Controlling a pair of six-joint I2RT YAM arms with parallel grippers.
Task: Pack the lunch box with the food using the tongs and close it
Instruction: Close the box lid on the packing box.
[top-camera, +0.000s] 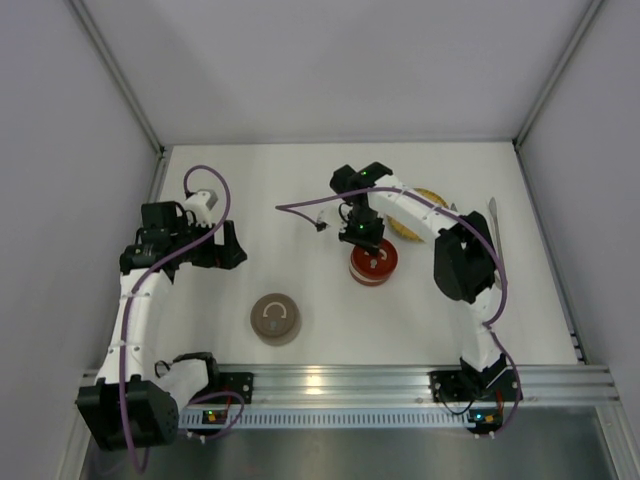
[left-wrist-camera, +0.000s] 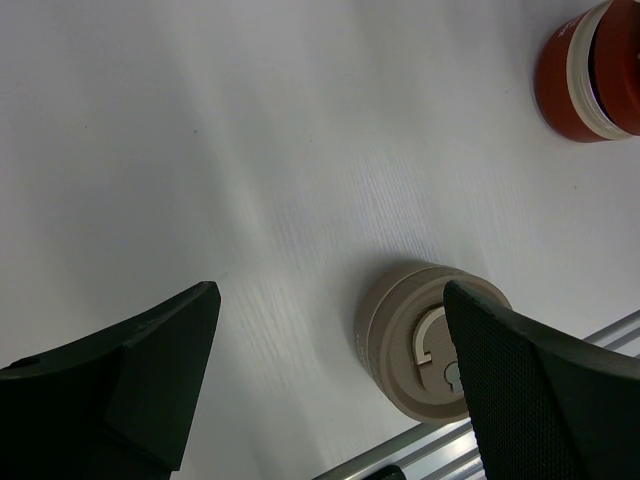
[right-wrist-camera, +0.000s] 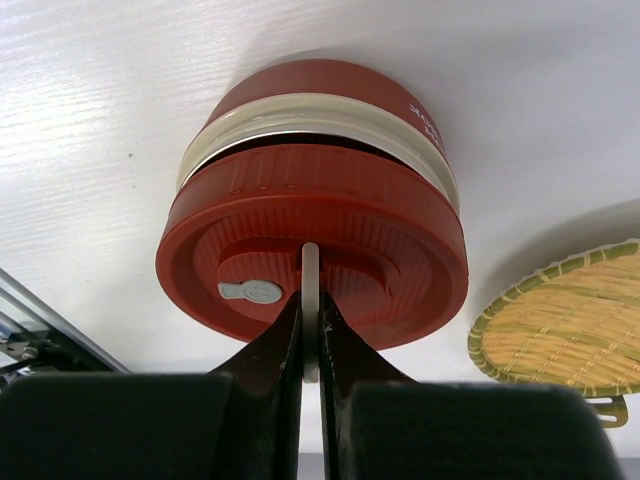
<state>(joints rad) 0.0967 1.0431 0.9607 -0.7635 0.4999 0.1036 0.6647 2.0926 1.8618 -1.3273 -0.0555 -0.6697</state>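
Note:
The red lunch box (top-camera: 374, 263) stands mid-table. In the right wrist view its red body with a cream rim (right-wrist-camera: 300, 118) sits below the red lid (right-wrist-camera: 400, 250), and a dark gap shows between rim and lid. My right gripper (right-wrist-camera: 311, 300) is shut on the lid's thin white handle (right-wrist-camera: 310, 262); from above the gripper (top-camera: 366, 238) hangs over the box. The tongs (top-camera: 493, 228) lie at the far right, untouched. My left gripper (left-wrist-camera: 330, 300) is open and holds nothing; it hovers over the table's left side (top-camera: 232, 245). No food shows in any view.
A closed beige round container (top-camera: 275, 318) with a white handle stands near the front rail, just beside my left gripper's right finger (left-wrist-camera: 520, 380) in the wrist view. A woven yellow plate (right-wrist-camera: 560, 325) lies behind the lunch box, partly under the right arm (top-camera: 418, 206).

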